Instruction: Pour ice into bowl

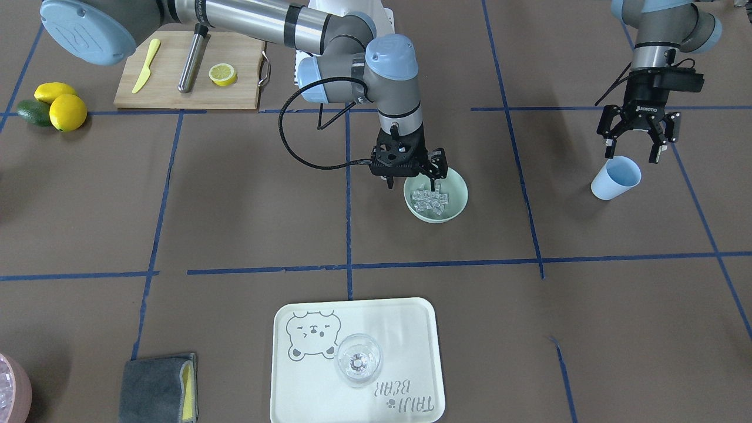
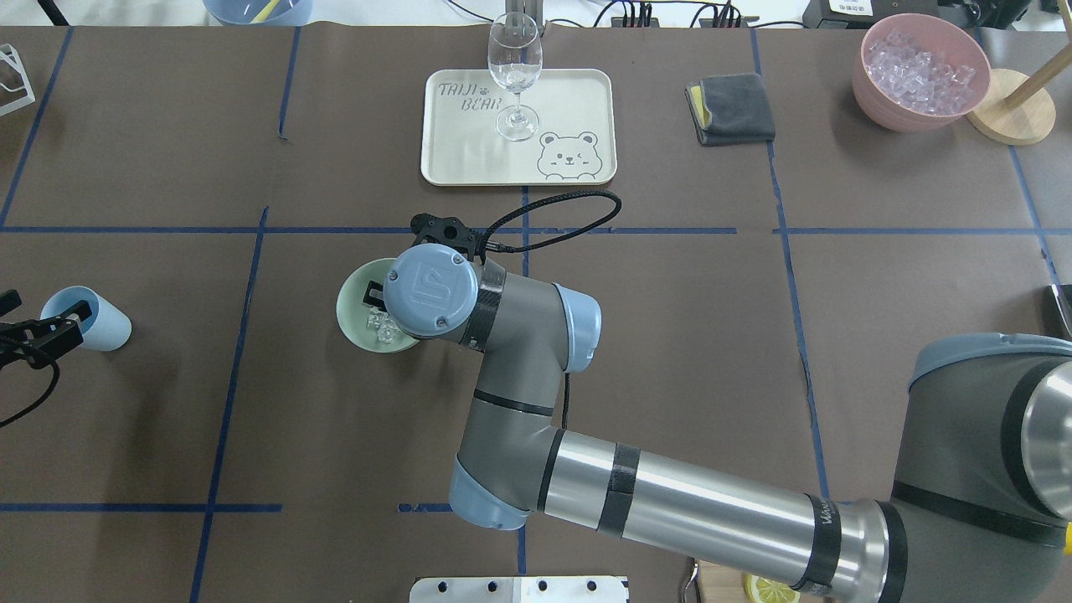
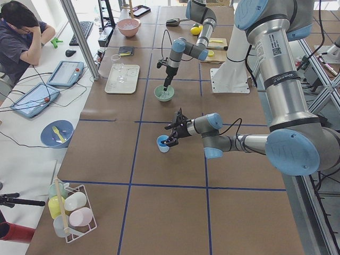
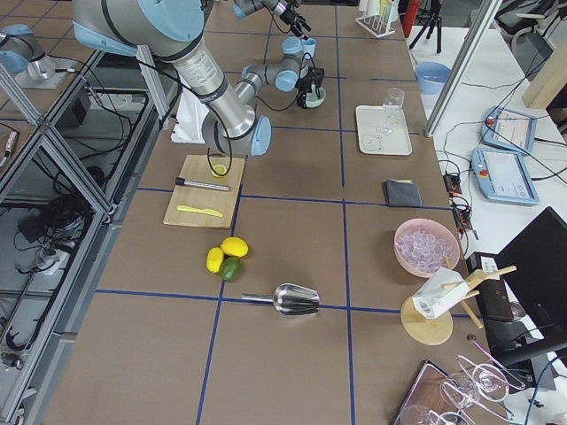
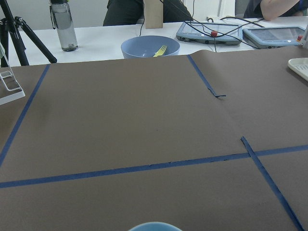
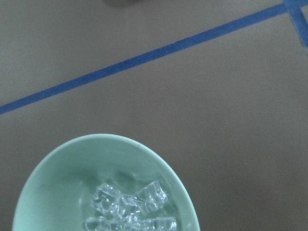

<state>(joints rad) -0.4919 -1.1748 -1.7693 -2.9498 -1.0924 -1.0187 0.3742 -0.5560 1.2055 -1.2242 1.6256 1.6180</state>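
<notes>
Clock read on the front-facing view, twelve toward the robot's base.

Jaws of the right gripper (image 1: 412, 183) released and spread, pointing straight down at the 10 o'clock rim of the bowl (image 1: 459, 202). One finger outside the rim, the other over the inside, grasping nothing. Touching the rim or not: cannot tell. Inside the bowl, the ice (image 1: 430, 200) in a small heap at the bottom. Above the jaws, wrist vertical, elbow bent, forearm stretching off toward 10 o'clock over the far edge of a wooden cutting board (image 1: 235, 97).

Jaws of the left gripper (image 1: 631, 157) likewise released, spread just above the mouth of a light blue cup (image 1: 614, 181), holding nothing. Wrist tilted, arm rising toward 12 o'clock. Cup at 3 o'clock from the bowl, well apart, apparently upright.

On the board: a yellow knife (image 1: 145, 66), a steel rod (image 1: 189, 70), a lemon half (image 1: 223, 74). At 9 o'clock from the board, two lemons (image 1: 67, 111) and a dark green fruit (image 1: 32, 111).

At 7 o'clock from the bowl, a pale tray (image 1: 411, 329) with a clear glass (image 1: 358, 359) on it. At 8 o'clock, a folded grey cloth (image 1: 158, 388). In the far 8 o'clock corner, a pink container (image 2: 917, 117) holding more cubes.

Wide brown tabletop (image 1: 564, 194) crossed by blue tape lines between bowl and cup and between bowl and tray. Tray near the 6 o'clock edge.
</notes>
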